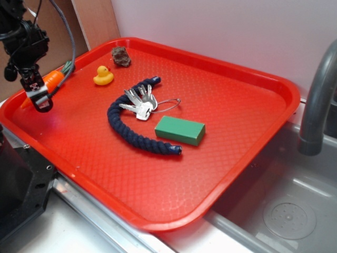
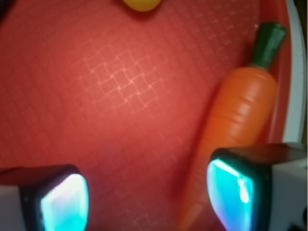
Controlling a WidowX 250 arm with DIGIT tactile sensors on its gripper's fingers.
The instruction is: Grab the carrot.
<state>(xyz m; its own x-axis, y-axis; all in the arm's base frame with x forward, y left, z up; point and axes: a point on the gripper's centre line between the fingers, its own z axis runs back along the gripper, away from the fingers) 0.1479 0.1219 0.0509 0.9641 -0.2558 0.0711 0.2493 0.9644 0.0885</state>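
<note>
The approach was judged the step in hand: the gripper [image 2: 147,195] was seen spread wide and empty, low at the tray's [image 1: 253,132] left edge. The carrot [image 2: 236,130] was found lying flat against the rim, stem away, its tip seemingly tucked under the right finger [image 2: 238,190], though blur made contact uncertain. A sideways shift to straddle it was called for, then closing.
</note>
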